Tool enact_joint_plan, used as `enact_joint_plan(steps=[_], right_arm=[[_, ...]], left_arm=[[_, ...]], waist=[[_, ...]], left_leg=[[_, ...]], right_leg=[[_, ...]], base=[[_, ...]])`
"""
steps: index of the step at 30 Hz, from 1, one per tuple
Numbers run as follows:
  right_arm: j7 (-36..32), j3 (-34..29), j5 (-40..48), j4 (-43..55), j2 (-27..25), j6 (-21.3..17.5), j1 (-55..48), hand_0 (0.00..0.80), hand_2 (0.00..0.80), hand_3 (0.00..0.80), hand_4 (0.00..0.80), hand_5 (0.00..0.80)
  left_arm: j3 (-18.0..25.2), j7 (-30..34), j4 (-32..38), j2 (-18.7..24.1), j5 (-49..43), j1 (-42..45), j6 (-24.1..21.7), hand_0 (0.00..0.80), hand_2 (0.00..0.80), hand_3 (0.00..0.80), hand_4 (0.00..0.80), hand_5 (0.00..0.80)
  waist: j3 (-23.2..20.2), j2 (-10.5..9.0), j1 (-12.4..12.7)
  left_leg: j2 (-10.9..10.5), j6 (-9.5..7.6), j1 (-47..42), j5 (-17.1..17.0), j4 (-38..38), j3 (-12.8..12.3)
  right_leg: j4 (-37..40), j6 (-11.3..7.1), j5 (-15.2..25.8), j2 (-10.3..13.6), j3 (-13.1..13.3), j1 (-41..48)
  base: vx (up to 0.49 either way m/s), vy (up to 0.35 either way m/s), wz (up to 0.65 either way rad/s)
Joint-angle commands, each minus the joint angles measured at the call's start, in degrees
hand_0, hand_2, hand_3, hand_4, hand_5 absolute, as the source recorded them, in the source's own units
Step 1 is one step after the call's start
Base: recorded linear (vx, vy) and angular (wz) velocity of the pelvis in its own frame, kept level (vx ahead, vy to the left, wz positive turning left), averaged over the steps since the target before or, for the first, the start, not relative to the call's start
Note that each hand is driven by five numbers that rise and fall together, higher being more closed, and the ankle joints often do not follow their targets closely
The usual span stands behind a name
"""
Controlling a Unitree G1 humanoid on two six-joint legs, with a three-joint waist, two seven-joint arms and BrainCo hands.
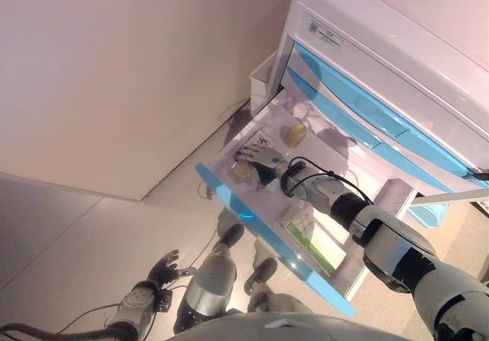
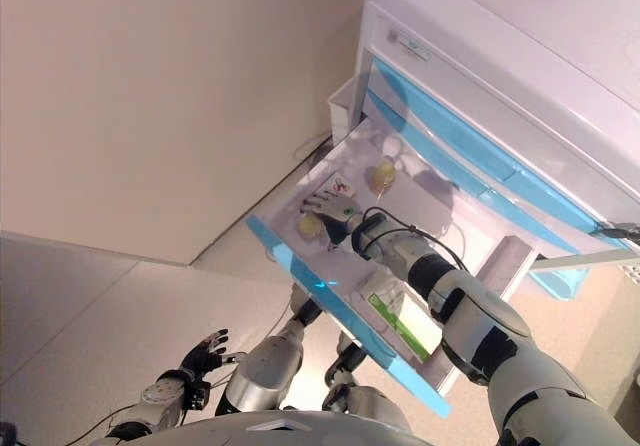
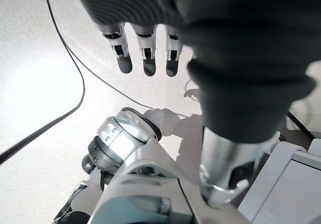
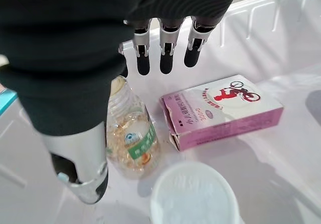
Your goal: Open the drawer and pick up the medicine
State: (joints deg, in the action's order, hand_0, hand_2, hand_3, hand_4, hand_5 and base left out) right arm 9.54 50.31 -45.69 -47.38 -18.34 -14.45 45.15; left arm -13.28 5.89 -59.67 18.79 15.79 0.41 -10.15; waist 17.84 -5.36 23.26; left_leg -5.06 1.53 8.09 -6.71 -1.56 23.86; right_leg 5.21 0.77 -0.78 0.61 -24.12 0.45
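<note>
The cabinet's clear drawer with a blue front [image 1: 252, 219] stands pulled out. In it lie a clear bottle of yellow pills [image 4: 133, 138], a pink medicine box [image 4: 220, 111] and a round white lid [image 4: 193, 196]. My right hand [image 1: 260, 159] is inside the drawer, just above the bottle and box. Its fingers [image 4: 168, 53] are straight and its thumb lies beside the bottle, holding nothing. The bottle [image 1: 241, 171] shows at the hand's left. My left hand [image 1: 164, 268] hangs low over the floor, fingers [image 3: 145, 48] relaxed and empty.
The white cabinet [image 1: 367, 43] has more blue-fronted drawers above, all shut. A second yellowish bottle [image 1: 296, 133] and a green-and-white box [image 1: 309, 238] also lie in the drawer. A white bin [image 1: 262, 77] hangs at the cabinet's side. A beige wall [image 1: 114, 73] stands to the left.
</note>
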Motion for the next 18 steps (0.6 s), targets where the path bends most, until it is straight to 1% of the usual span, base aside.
enact_joint_plan(steps=[1, 7, 18], right_arm=[[2.5, 1.61, 0.88, 1.84, 2.48, -1.15, 3.67, 0.0, 0.0, 0.0, 0.0, 0.0], [2.7, 1.67, 0.41, 2.09, 3.09, -1.94, 4.19, 0.0, 0.0, 0.0, 0.0, 0.0], [0.68, 2.4, -0.15, 1.04, 3.88, -1.2, 4.22, 0.0, 0.0, 0.0, 0.0, 0.0]], left_arm=[[-2.79, -0.56, -0.28, 1.22, 0.22, -0.03, -0.69, 0.0, 0.0, 0.0, 0.0, 0.0], [-3.01, -0.68, -0.31, 1.13, 0.42, -0.34, -0.49, 0.0, 0.0, 0.0, 0.0, 0.0], [-2.48, -0.37, -0.73, 1.38, 0.27, -0.67, -0.68, 0.0, 0.0, 0.0, 0.0, 0.0]], waist=[[0.3, -0.33, 0.83], [0.3, -0.24, 1.01], [0.44, -0.27, 1.36]], left_leg=[[-3.49, -2.03, -1.29, 2.91, -1.77, -2.08], [-3.57, -2.08, -1.12, 2.8, -1.83, -1.96], [-3.71, -2.13, -0.82, 2.77, -1.76, -1.86]], right_leg=[[-6.38, -1.72, -2.29, 0.28, 2.78, -0.28], [-6.32, -1.78, -2.25, 0.41, 2.59, -0.35], [-6.54, -1.92, -2.26, 0.63, 2.36, -0.58]], base=[[0.0, 0.0, 0.0], [0.0, 0.0, 0.0], [0.0, 0.0, 0.0]])
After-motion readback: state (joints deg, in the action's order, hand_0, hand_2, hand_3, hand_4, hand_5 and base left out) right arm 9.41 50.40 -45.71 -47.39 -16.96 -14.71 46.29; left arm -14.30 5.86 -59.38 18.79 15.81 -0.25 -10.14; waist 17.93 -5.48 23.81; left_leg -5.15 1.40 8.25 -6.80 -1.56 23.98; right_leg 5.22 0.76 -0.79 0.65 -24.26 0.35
